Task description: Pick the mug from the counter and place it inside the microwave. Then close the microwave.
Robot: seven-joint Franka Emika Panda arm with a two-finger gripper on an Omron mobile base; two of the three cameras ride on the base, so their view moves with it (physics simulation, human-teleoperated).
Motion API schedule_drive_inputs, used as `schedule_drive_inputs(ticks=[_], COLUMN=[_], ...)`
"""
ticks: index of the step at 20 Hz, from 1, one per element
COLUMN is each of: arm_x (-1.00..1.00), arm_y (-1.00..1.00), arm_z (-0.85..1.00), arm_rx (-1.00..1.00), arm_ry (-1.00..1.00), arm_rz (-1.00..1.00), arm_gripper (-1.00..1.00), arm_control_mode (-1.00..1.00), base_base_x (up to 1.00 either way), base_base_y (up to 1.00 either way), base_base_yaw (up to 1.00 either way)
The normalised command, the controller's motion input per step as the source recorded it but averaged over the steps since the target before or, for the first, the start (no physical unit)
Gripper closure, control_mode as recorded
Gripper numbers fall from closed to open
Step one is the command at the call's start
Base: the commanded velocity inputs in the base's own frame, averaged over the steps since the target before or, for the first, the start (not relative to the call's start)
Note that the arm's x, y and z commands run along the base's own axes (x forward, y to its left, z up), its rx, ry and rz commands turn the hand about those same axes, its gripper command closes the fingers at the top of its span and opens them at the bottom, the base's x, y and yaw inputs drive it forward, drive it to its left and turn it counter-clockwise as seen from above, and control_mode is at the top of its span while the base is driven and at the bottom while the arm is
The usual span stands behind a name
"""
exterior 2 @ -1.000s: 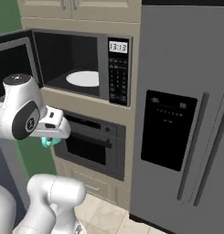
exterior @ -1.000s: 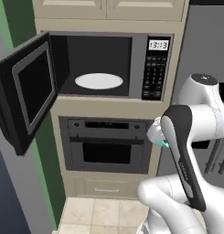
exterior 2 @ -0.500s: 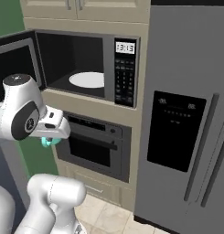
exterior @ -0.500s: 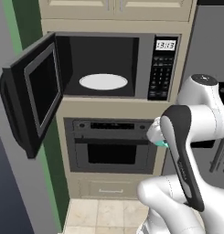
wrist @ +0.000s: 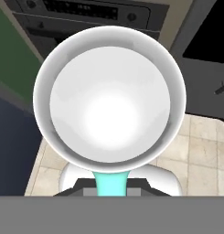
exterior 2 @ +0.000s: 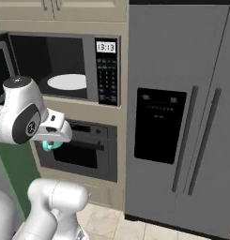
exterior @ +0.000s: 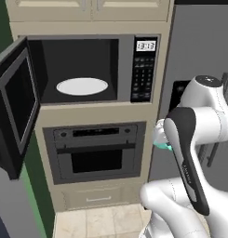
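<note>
The white mug (exterior: 161,141) hangs at the end of my arm, in front of the wall oven and below the microwave's keypad. My gripper (exterior 2: 52,140) is shut on the mug (exterior 2: 51,146). In the hand view the mug (wrist: 109,96) shows its pale inside, with its teal handle (wrist: 111,179) at the bottom. The black microwave (exterior: 83,69) stands open, its door (exterior: 15,104) swung out to the left and the white turntable (exterior: 82,86) bare. The counter is out of view.
A black wall oven (exterior: 94,151) with a drawer (exterior: 99,197) under it sits below the microwave. A grey fridge (exterior 2: 182,117) stands to the right. A green wall lies left of the cabinet, and the floor is tiled.
The whole picture has shifted sideways in both base views, so the camera has moved. The arm keeps the same pose with the mug in its grip.
</note>
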Motion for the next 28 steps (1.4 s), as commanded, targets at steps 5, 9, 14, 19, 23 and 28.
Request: schedule_drive_inputs(ticks=[5, 9, 14, 19, 23, 28], arm_x=[0.0, 0.0, 0.0, 0.0, 0.0, 0.0], arm_y=[0.0, 0.0, 0.0, 0.0, 0.0, 0.0], arm_z=[0.0, 0.0, 0.0, 0.0, 0.0, 0.0], arm_rx=[0.0, 0.0, 0.0, 0.0, 0.0, 0.0], arm_ry=[0.0, 0.0, 0.0, 0.0, 0.0, 0.0], arm_rz=[0.0, 0.0, 0.0, 0.0, 0.0, 0.0], arm_gripper=[1.0, 1.0, 1.0, 1.0, 1.0, 1.0], arm_control_mode=[1.0, 1.0, 1.0, 1.0, 1.0, 1.0], base_base_x=[0.0, 0.0, 0.0, 0.01, 0.11, 0.27], base_base_y=[0.36, 0.56, 0.54, 0.53, 0.45, 0.05], base_base_yaw=[-0.24, -0.04, 0.0, 0.0, 0.01, -0.08])
